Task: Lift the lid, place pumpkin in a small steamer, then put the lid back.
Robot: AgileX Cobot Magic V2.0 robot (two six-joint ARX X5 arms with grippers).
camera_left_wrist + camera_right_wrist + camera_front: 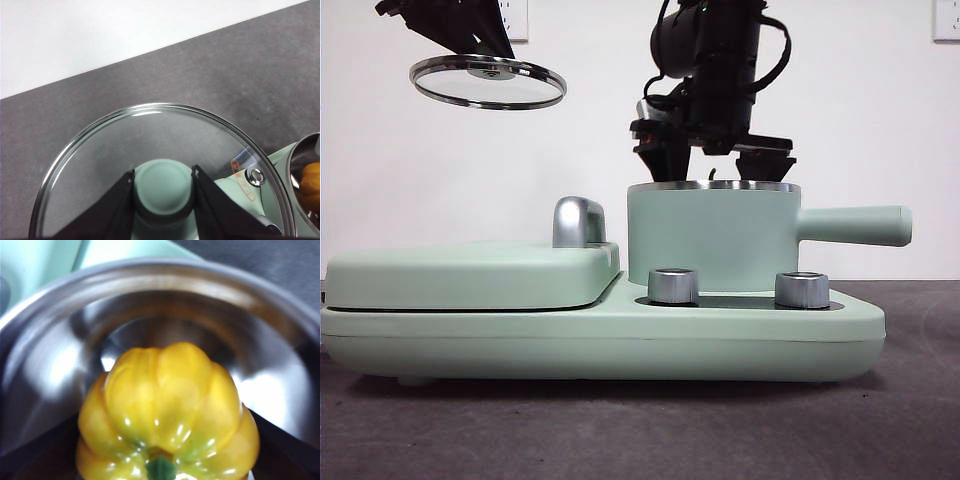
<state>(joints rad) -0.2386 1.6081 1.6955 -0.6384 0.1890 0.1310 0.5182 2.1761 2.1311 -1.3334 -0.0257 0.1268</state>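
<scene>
Knobs (pixel 673 285) sit nearest us on the base (pixel 600 335), with the flat cover (pixel 470 275) and its chrome handle (pixel 578 222) to one side. Behind them the steamer (pixel 712 235) stands on the base. We see the right gripper (pixel 715 150) just above its rim, jaws pinching the pumpkin (pixel 167 412) inside the steel bowl. Left gripper (pixel 163 192) is high and well apart, jaws clamped on the knob of the lid (pixel 488 82), which hangs over the grey surface (pixel 150 85).

Bright, even light; close-up blur.
</scene>
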